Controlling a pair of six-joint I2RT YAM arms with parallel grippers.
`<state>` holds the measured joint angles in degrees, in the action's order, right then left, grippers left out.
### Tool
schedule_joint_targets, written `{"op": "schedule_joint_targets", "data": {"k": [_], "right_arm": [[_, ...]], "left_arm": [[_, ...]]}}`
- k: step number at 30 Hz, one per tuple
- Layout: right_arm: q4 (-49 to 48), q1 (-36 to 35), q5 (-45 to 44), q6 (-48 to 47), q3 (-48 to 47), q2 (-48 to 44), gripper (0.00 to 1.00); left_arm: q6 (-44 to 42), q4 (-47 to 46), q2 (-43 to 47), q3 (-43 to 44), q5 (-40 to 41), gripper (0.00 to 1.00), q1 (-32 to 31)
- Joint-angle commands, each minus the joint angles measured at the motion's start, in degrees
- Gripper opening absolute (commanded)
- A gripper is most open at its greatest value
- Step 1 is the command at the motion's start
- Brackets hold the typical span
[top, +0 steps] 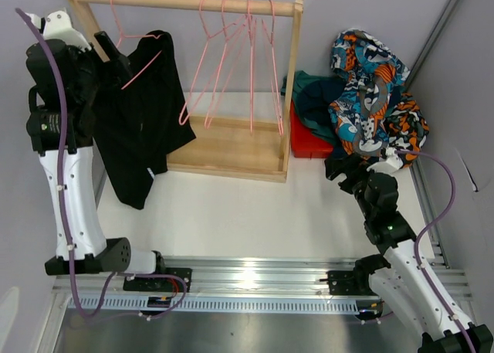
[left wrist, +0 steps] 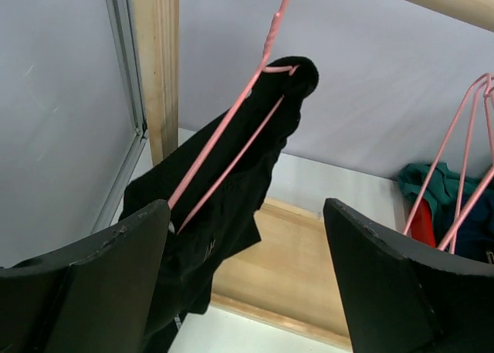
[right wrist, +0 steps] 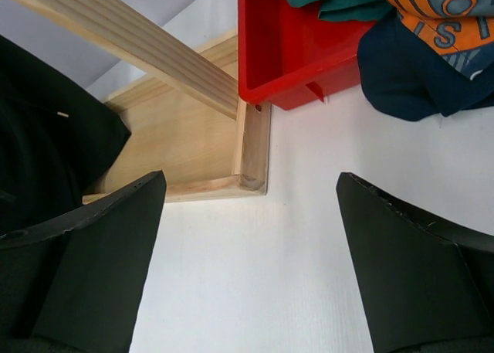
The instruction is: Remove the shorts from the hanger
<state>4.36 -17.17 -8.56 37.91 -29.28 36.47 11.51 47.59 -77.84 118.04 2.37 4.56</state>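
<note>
Hanging black shorts (top: 143, 117) on hanger (top: 141, 71)

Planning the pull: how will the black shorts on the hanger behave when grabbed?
Probably floppy: the black shorts drape in loose folds off the pink hanger. It looks thin and only hooked over the rail, so it may swing or lift along.

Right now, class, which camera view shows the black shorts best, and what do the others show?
Top external: the black shorts show nearly whole, draped from a pink hanger at the left end of the rack. Left wrist shows only their upper part; right wrist only a dark edge.
</note>
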Motion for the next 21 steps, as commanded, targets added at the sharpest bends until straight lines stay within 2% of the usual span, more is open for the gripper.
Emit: {"op": "schedule_joint_targets", "data": {"k": [1,5,9,15,17,19,20,21], "right_arm": [[0.64,-0.32,0.56,-0.81,0.36,-1.75,1.0],[1.79,-0.32,0.21,-2.05,0.8,-3.07,0.99],[2.84,-0.32,0.91,-2.49,1.15,-3.77,1.0],[1.62,-0.32,1.61,-1.96,3.26,-4.39,0.99],[1.09,-0.23,1.79,-1.53,3.7,-4.13,0.99],[0.74,-0.23,2.05,-1.44,3.79,-3.78,0.99],[0.65,-0.32,2.05,-1.44,3.7,-3.69,1.0],[0.74,-0.23,2.23,-1.44,3.7,-3.69,1.0]], "left_arm": [[-0.61,-0.05,-4.5,4.12,-3.59,0.86,2.03],[0.27,2.59,-10.83,12.63,-6.06,0.83,4.4],[0.53,3.91,-17.06,16.51,-7.21,0.79,5.81],[0.62,3.47,-17.78,15.03,-8.97,0.72,5.73],[0.53,3.3,-17.78,14.59,-9.22,0.66,5.73],[0.62,3.12,-17.87,13.45,-10.54,0.49,5.81],[0.71,3.03,-17.96,12.66,-10.63,0.35,5.64],[0.71,2.94,-17.78,12.05,-10.29,0.28,5.64]]}}
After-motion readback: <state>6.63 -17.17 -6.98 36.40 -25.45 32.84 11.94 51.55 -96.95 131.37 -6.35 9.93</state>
